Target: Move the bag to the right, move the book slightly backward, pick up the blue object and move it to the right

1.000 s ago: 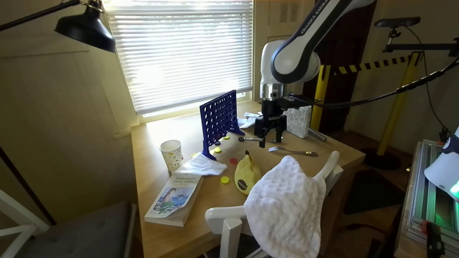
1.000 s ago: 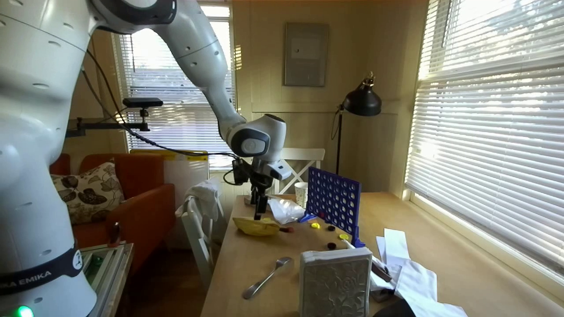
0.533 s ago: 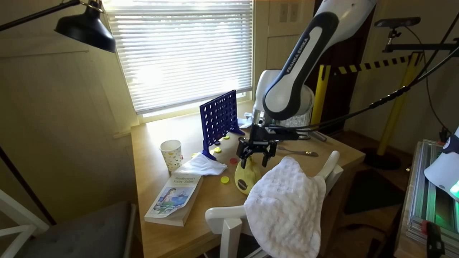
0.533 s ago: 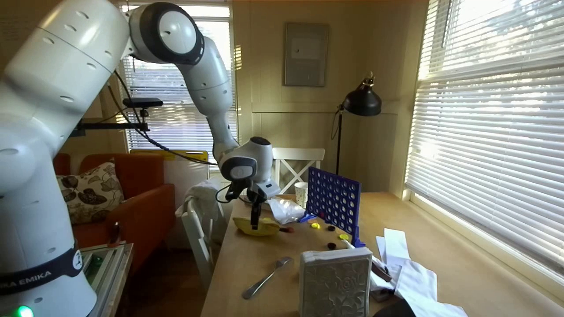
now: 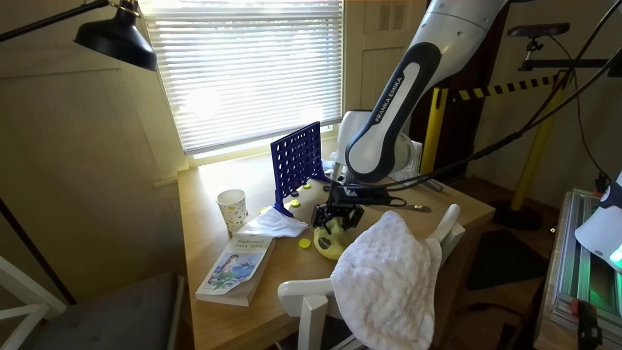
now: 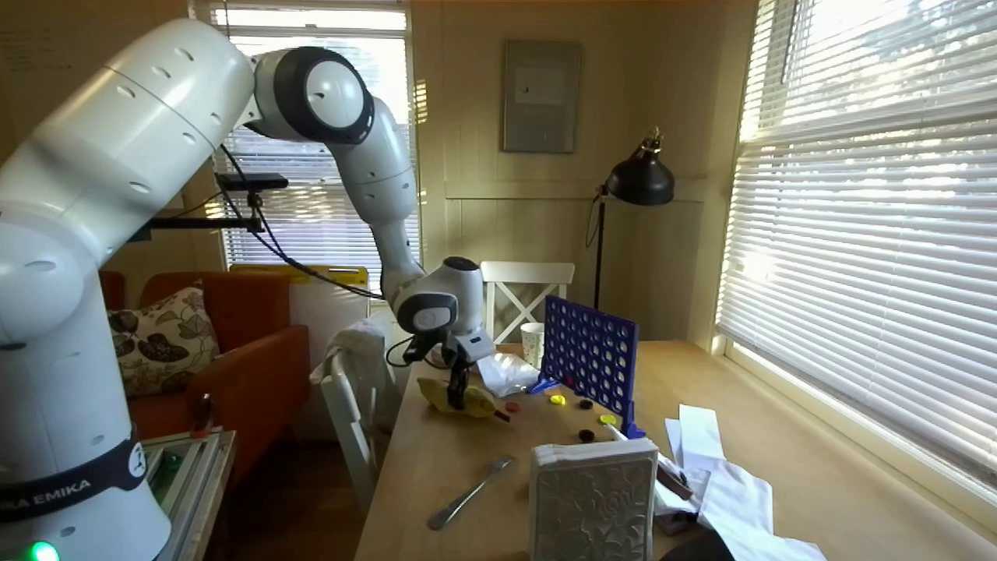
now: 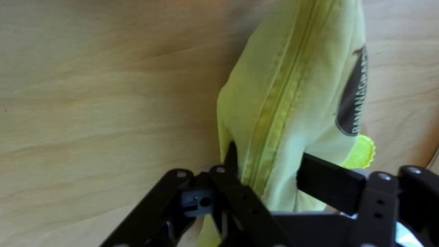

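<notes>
Pale wooden table (image 5: 286, 262) by a blinds-covered window (image 5: 243, 73); you have a black lamp (image 5: 116, 39) off one side, a white chair (image 5: 313, 321) drawn up, towel (image 5: 388, 277) over its back. Blue grid frame (image 6: 590, 352) stands upright on the table, discs (image 5: 295, 203) near its feet; book (image 5: 235, 272) lies flat just beside the upright speckled cup (image 5: 231, 211). Yellow bag (image 7: 260, 89), contents hidden, is near that chair; your pincer (image 7: 267, 156) grasps it, fingers (image 7: 329, 181) pressing both sides.
</notes>
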`<state>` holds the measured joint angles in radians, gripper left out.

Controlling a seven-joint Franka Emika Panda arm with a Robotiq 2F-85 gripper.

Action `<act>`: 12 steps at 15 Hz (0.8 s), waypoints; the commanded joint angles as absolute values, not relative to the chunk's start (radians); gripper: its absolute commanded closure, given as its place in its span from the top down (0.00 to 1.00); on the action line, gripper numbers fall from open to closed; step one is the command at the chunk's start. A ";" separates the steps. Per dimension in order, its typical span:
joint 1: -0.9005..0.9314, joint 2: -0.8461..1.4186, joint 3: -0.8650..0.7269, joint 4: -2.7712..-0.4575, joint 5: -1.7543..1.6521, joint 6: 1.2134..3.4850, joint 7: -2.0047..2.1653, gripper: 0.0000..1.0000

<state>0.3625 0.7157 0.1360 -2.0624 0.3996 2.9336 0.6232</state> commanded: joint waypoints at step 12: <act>0.181 0.359 0.062 -2.153 0.123 2.269 0.213 0.03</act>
